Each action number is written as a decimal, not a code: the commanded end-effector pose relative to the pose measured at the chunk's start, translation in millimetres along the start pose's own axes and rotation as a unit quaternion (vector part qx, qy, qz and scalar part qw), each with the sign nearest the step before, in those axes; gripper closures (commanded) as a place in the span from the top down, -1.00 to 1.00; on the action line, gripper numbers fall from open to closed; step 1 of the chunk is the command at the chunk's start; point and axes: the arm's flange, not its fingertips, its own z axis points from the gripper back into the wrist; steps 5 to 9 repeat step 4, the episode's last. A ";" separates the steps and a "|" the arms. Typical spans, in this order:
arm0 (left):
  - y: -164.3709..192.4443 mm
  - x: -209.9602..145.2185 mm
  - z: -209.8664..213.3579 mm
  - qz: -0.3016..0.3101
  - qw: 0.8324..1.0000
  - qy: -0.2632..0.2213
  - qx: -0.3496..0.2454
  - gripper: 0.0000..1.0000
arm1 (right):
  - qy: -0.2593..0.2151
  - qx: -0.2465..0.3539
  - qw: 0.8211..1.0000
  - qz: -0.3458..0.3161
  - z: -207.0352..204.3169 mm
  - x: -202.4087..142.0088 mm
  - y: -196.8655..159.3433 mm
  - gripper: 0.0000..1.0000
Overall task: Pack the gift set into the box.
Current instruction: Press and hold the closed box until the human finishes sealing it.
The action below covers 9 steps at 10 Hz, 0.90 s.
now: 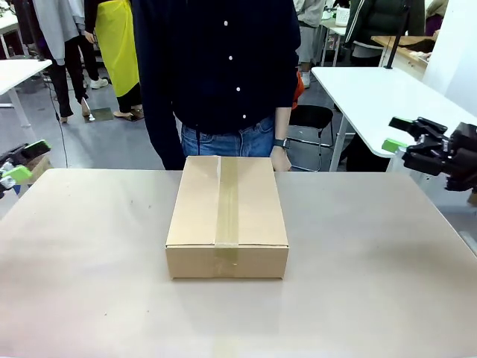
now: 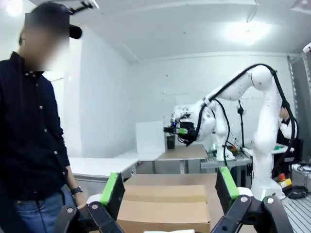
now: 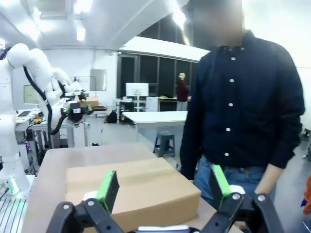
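You are looking across a wide beige table at a large rectangular brown corrugated cardboard box, which sits flat near the table's middle with its top flaps closed and a strip of clear packing tape running down the centre seam and over the near edge. Behind it, at the far side, a person in a dark navy button shirt and blue jeans stands close to the table, one hand hanging just beyond the box's far right corner, a dark wristwatch on that wrist.

Your left gripper, black with green pads, hovers off the table's left edge, well apart from the box; in its wrist view the two green-padded fingers stand spread wide with nothing between them, the closed box lying beyond the gap and the person at the picture's left. Your right gripper hangs off the table's right side, above the level of the box top and well clear of it, its green pad catching the light. Seen from its own wrist, its fingers are likewise parted and empty, framing the box's long side, with the person standing just past the carton at the right.

A white table stands in the room behind, to the right of the person.
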 end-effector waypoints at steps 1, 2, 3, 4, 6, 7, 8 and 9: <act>-2.5 10.9 -16.5 -0.003 1.000 0.016 -0.006 1.00 | 0.007 0.015 1.000 -0.003 -11.7 9.7 2.4 1.00; -2.5 10.9 -16.5 -0.003 1.000 0.016 -0.006 1.00 | 0.007 0.015 1.000 -0.003 -11.7 9.7 2.4 1.00; -2.5 10.9 -16.5 -0.003 1.000 0.016 -0.006 1.00 | 0.007 0.015 1.000 -0.003 -11.7 9.7 2.4 1.00; -2.5 10.9 -16.5 -0.003 1.000 0.016 -0.006 1.00 | 0.007 0.015 1.000 -0.003 -11.7 9.7 2.4 1.00; -2.5 10.9 -16.5 -0.003 1.000 0.016 -0.006 1.00 | 0.007 0.015 1.000 -0.003 -11.7 9.7 2.4 1.00; -2.5 10.9 -16.5 -0.003 1.000 0.016 -0.006 1.00 | 0.007 0.015 1.000 -0.003 -11.7 9.7 2.4 1.00; -2.5 10.9 -16.5 -0.003 1.000 0.016 -0.006 1.00 | 0.007 0.015 1.000 -0.003 -11.7 9.7 2.4 1.00; -2.5 10.9 -16.5 -0.003 1.000 0.016 -0.006 1.00 | 0.007 0.015 1.000 -0.003 -11.7 9.7 2.4 1.00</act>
